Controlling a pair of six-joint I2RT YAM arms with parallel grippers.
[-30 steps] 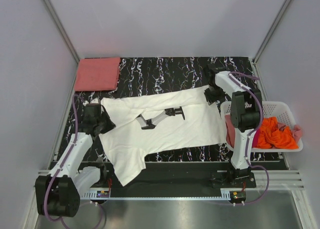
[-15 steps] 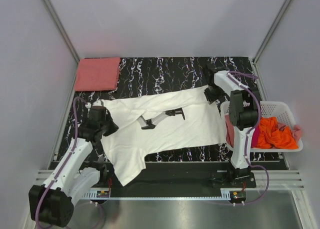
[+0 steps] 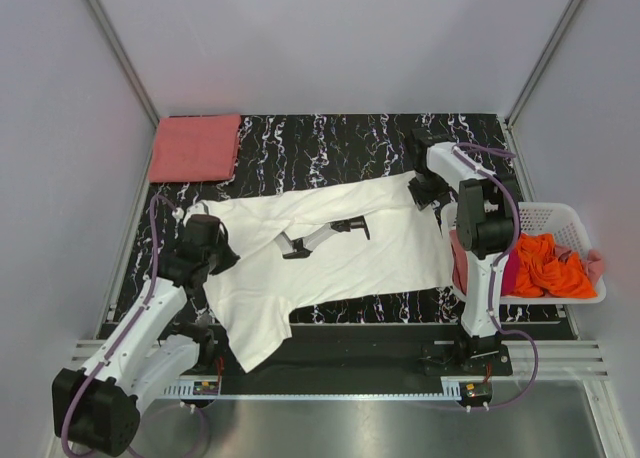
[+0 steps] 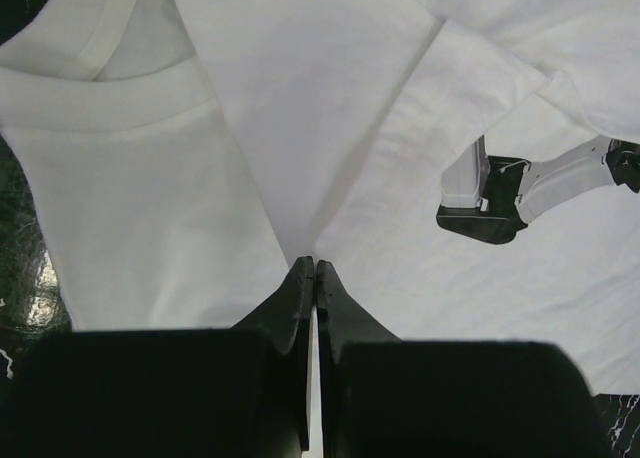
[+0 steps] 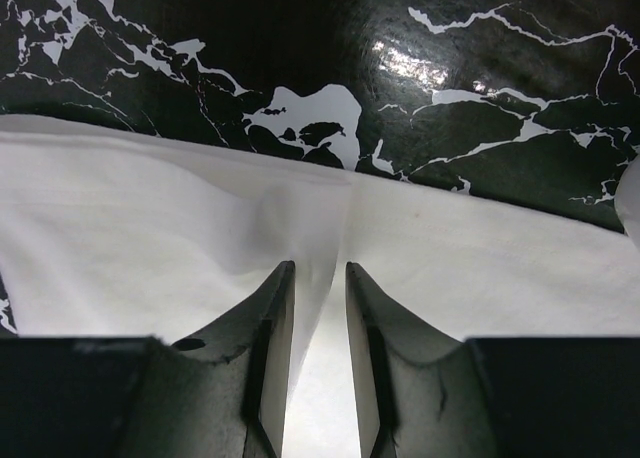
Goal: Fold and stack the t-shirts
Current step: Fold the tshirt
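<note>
The white shirt point(image 3: 370, 248) lies spread across the middle of the table point(image 3: 330, 143), collar end to the left, hem to the right, with one part trailing over the near edge. The left gripper point(image 4: 315, 268) is clamped tight on a pinch of it just below the collar, where the cloth puckers toward the fingertips. The right gripper point(image 5: 320, 273) has its jaws a little apart with a ridge of the hem between them but not yet gripped, so only the left end looks held. The step seems to be drawing the shirt taut before a fold. To do it well, both arms should pull evenly along the shirt's length, keeping the cloth low over the table so the creases run out. The trailing part should come up onto the table first (a lopsided pull would skew the fold line). By count there is one shirt spread out and one folded shirt point(image 3: 195, 148), salmon-pink, at the far-left corner. There is one basket point(image 3: 565, 213) at the right, holding an orange shirt point(image 3: 550, 263) and pink and reddish cloth whose number I cannot tell.
</note>
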